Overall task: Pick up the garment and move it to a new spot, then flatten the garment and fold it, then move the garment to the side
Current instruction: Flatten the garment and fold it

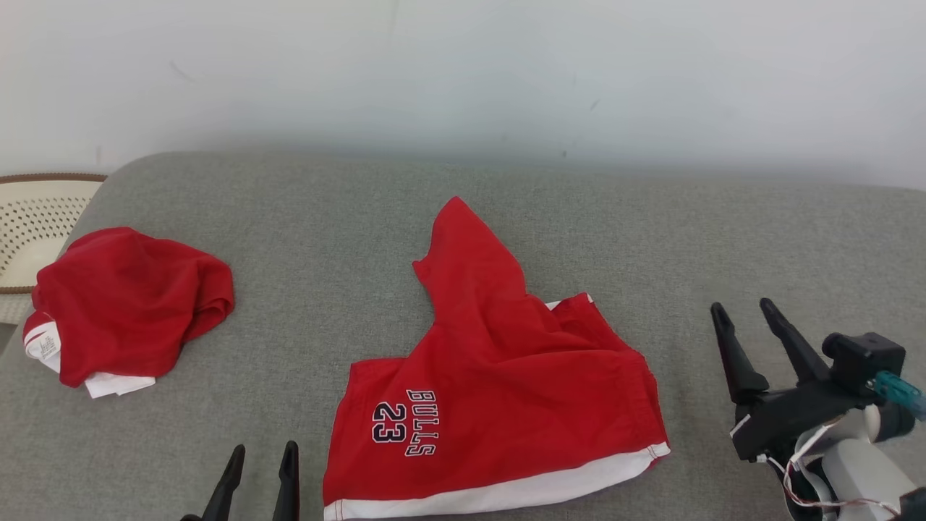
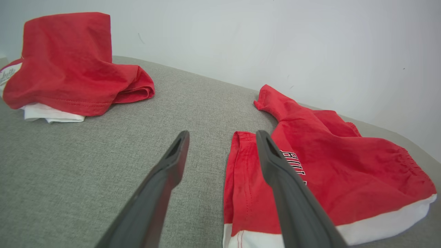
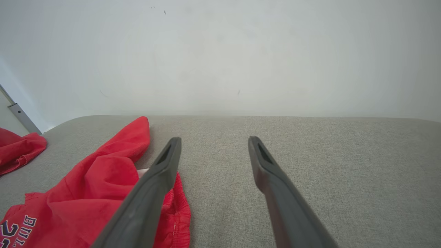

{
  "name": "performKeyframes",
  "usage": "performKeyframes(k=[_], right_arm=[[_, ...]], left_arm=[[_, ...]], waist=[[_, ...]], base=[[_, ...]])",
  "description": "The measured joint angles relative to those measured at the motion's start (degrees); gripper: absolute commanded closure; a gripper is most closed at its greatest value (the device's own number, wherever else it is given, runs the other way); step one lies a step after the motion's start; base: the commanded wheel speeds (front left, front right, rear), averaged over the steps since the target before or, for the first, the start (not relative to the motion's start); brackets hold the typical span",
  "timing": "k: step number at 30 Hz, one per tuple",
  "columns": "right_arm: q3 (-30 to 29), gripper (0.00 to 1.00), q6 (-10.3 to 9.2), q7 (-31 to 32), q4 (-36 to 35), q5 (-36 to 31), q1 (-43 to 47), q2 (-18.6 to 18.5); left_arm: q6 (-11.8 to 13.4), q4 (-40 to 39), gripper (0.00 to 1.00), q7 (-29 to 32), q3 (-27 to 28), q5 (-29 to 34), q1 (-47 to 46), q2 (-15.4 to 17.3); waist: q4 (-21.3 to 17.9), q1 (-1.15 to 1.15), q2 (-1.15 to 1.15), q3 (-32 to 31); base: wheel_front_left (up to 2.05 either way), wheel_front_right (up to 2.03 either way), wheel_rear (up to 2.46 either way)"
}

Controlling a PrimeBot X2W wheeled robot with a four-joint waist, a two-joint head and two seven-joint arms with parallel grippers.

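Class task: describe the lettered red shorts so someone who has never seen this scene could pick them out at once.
Start from the wide grey cushion against the pale wall. Near its middle lie the red shorts, spread out, one part pointing toward the wall. Unlike the crumpled red garment at the left end, they carry BULLS 23 lettering and a white hem band.
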Motion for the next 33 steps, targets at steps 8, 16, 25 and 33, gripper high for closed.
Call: performKeyframes(k=[8,16,25,33], right_arm=[[-11.84,0.0,0.0,-0.37,-10.22,-9.98,8.92,5.34],[-16.07,0.0,0.0,-0.48,-15.51,-13.88,15.12,9.58],[-14.55,0.0,0.0,-0.48,-17.75,-15.74,17.67,11.26],[-13.99,0.0,0.01,-0.48,-17.75,-16.25,18.42,11.7]], left_arm=[[1.35,-1.79,0.0,0.0,2.07,1.62,-0.03,-0.01],[1.83,-1.7,0.0,0.0,3.69,3.47,-0.04,0.0],[1.85,-0.37,0.0,0.0,5.39,4.66,-0.49,0.01],[1.86,0.25,0.0,-0.01,5.79,4.9,-0.62,0.01]], waist=[[-0.75,0.0,0.0,-1.03],[-1.46,0.0,0.0,-2.22],[-3.03,0.0,0.0,-3.02],[-5.74,0.0,0.0,-3.09]], base=[[0.0,0.0,0.0],[0.0,0.0,0.0],[0.0,0.0,0.0],[0.0,0.0,0.0]])
